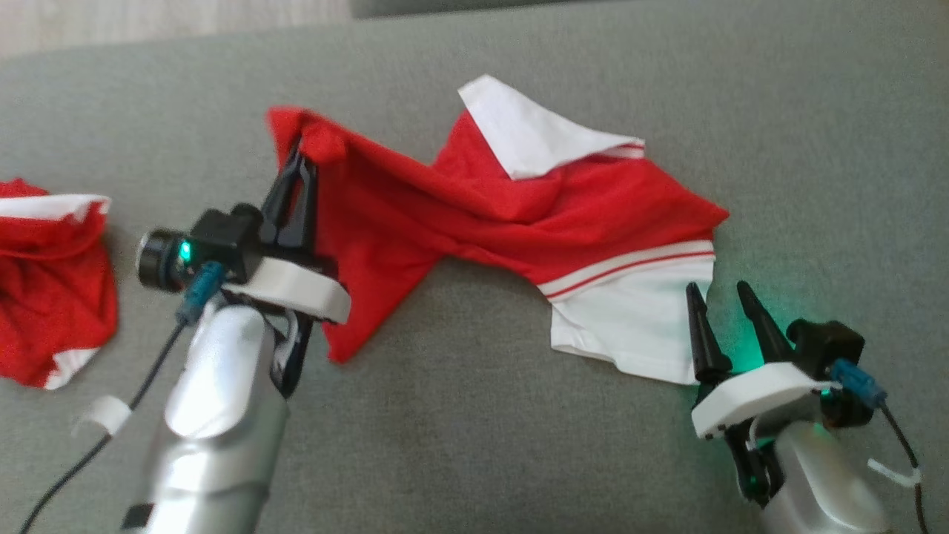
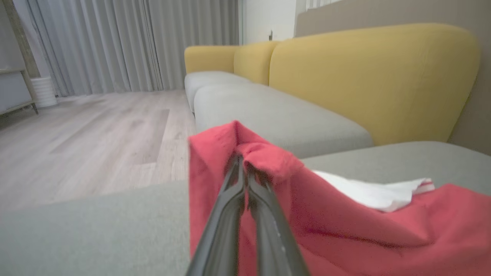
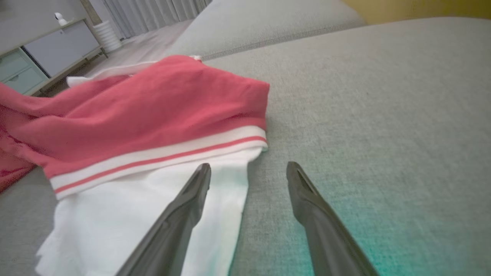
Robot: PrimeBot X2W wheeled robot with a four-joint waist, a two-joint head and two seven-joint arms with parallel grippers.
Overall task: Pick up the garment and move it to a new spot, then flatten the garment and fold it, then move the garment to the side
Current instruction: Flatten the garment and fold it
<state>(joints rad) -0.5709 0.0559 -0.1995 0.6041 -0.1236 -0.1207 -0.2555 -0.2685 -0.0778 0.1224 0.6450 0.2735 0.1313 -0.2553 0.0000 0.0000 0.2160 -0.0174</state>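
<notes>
Garment [image 1: 519, 215]: red with white panels. It lies crumpled and twisted across the grey seat [image 1: 474, 460], spread from upper left to lower right. One white flap folds over at the top. A white section edged with a red-and-white striped band lies at the lower right end. The red middle is bunched into diagonal folds.

Left gripper [image 1: 300, 159]: fingers pressed together, clamped on a red corner at the garment's upper left end. The left wrist view shows that corner pinched between the tips and raised a little off the seat, cloth draping down on both sides of the fingers.

Right gripper [image 1: 715, 293]: fingers apart, nothing between them. It sits at the garment's lower right end, just beside the white section. In the right wrist view one finger lies over the white cloth and the other over bare seat. Whether the tips touch the cloth cannot be told. A green glow falls on the seat beside this gripper.

Other items: a second garment [image 1: 52, 282], red and white, lies in a heap at the left edge of the seat, well apart from the first. Yellow backrests [image 2: 368, 76], grey curtains [image 2: 115, 42] and a pale wood floor [image 2: 88, 138] lie beyond.
</notes>
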